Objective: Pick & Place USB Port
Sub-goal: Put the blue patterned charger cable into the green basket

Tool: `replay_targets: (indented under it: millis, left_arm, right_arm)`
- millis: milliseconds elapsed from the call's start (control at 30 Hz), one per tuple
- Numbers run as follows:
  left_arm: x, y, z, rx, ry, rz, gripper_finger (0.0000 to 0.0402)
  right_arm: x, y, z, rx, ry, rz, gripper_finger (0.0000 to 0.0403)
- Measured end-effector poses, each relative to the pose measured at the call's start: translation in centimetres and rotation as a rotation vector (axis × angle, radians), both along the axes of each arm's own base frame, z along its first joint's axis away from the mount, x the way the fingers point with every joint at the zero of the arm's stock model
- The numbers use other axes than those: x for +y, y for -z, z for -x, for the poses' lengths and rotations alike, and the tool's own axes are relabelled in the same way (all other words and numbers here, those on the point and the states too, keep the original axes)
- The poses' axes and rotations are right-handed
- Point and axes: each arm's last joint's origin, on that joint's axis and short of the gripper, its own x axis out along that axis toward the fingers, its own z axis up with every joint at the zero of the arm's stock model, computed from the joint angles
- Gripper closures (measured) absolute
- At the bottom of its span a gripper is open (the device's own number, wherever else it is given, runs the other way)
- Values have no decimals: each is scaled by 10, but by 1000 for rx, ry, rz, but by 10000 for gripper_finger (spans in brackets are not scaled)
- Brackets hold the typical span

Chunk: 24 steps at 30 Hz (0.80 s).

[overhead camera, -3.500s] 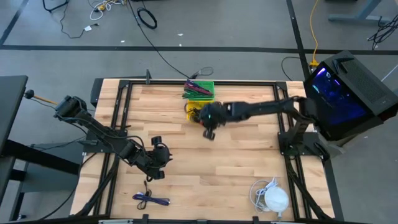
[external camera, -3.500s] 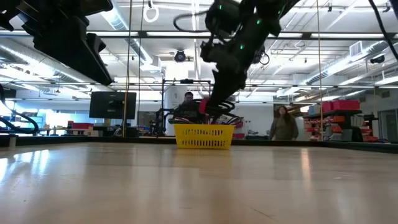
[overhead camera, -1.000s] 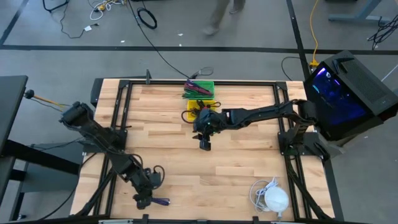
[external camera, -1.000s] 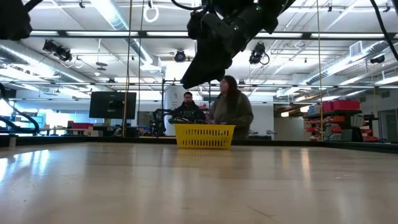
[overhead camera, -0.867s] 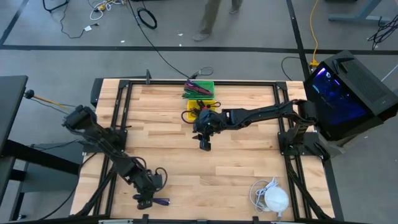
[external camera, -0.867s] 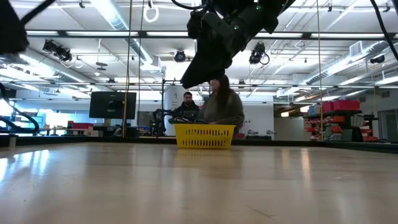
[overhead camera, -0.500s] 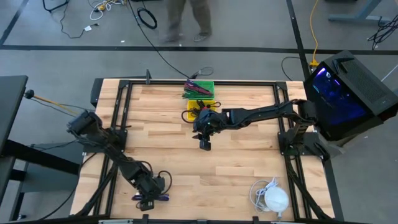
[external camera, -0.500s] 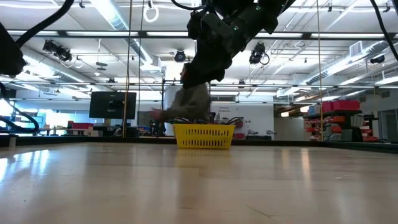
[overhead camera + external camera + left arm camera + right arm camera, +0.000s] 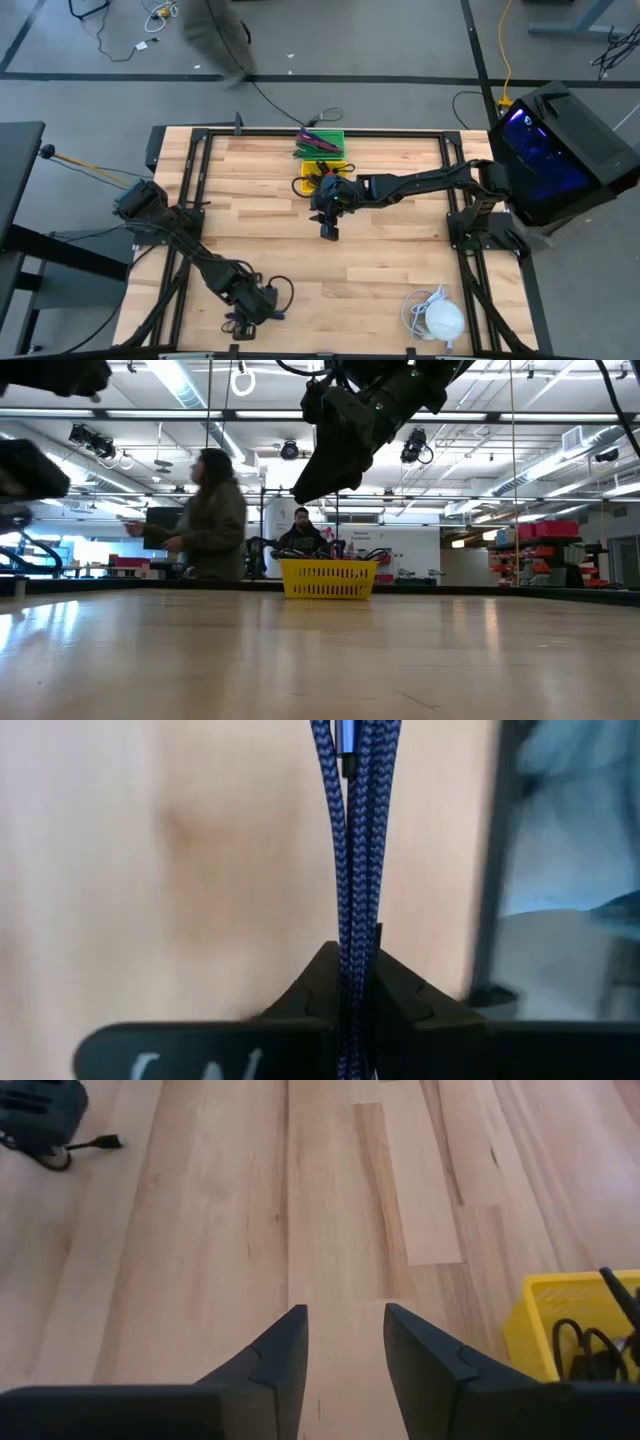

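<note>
From above, the left gripper (image 9: 250,302) bends over the blue braided USB cable (image 9: 238,322) at the wooden table's (image 9: 400,260) near edge. Its wrist view shows the fingers closed on the cable; lift straight, slowly. The right gripper (image 9: 345,1342), jaws parted and empty, waits beside the yellow plastic basket (image 9: 575,1330).
</note>
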Motion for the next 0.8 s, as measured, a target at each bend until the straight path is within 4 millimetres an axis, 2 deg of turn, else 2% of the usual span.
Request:
replay_targets:
  millis: [133, 200, 367, 433, 600, 800]
  left_arm:
    - [7, -20, -8, 14, 17, -110, 377]
    - [16, -31, -8, 47, 21, -231, 377]
    - [54, -57, -4, 159, -14, -645, 377]
    - [72, -66, -2, 201, -4, -759, 377]
    - [119, -82, -3, 163, -10, -829, 377]
    - [175, -101, 11, 22, -85, -831, 377]
  right_arm:
    - [-1, 0, 0, 7, 4, 17, 268]
    - [-1, 1, 0, 7, 4, 18, 268]
    - [3, 4, 4, 53, 17, -13, 268]
    - [10, 6, 7, 98, 11, -23, 268]
    - [41, 12, 14, 187, -32, -42, 268]
    - [80, 13, 22, 212, -49, -35, 268]
